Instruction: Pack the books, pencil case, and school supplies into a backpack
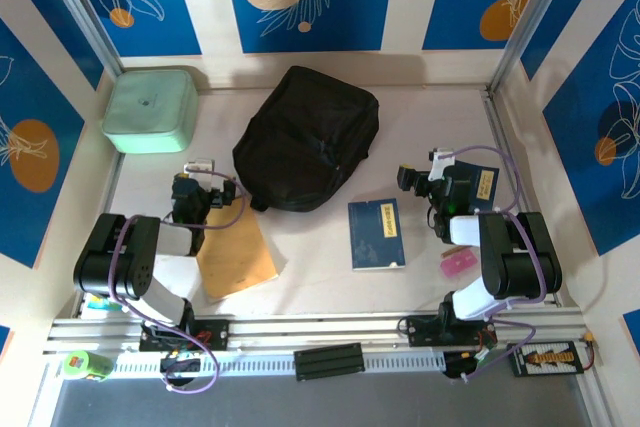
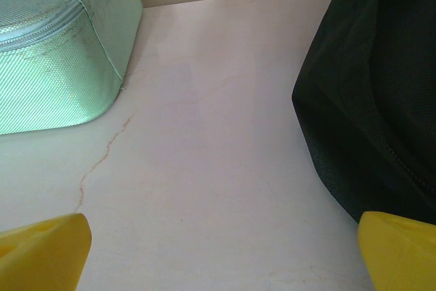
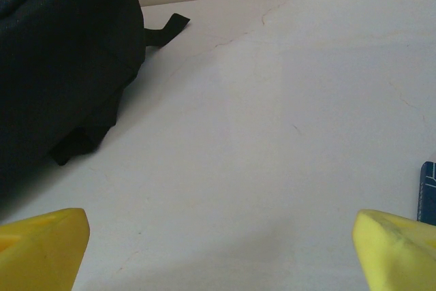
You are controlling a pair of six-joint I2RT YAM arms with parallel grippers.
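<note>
Flanking the backpack [image 1: 308, 139] at the tabletop's [image 1: 430, 127] far middle, left gripper [image 2: 221, 257] and right gripper [image 3: 218, 250] gape wide and empty, likely poised to open it; books [image 1: 376, 234] lie unpacked, one right of centre, one by the right edge.

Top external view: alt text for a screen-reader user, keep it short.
A black backpack lies on the table, centre-far, with a mint-green box in the far-left corner. Nearer, a dark blue book lies flat right of centre, a second book sits beside the right arm, and a tan envelope lies by the left arm. Both arms' jaws are open and empty.
</note>
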